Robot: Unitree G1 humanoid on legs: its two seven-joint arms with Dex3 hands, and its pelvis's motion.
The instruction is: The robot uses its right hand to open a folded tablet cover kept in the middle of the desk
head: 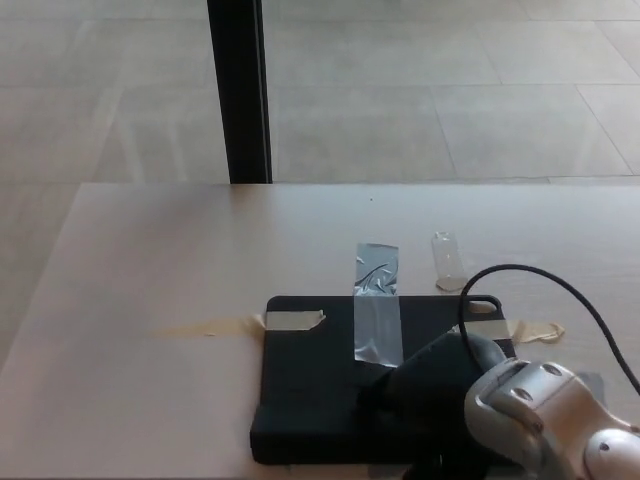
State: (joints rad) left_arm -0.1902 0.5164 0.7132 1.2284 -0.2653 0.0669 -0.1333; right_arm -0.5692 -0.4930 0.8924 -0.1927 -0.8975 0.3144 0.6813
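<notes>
A black tablet cover (310, 380) lies flat on the pale desk (180, 280), near its front edge. A strip of grey tape (376, 300) holds its far edge to the desk, and a beige tape piece its left edge. My right hand (425, 385) rests on the cover's right half, black fingers pointing left and pressed low on the surface. Its silver wrist (545, 415) and a black cable (540, 285) hide the cover's right part. Whether the fingers grip the cover's edge is hidden. My left hand does not show.
A small clear plastic piece (449, 262) lies on the desk just beyond the cover. More beige tape (530, 330) sticks out at the cover's right. A dark pillar (238, 90) stands behind the desk on the tiled floor.
</notes>
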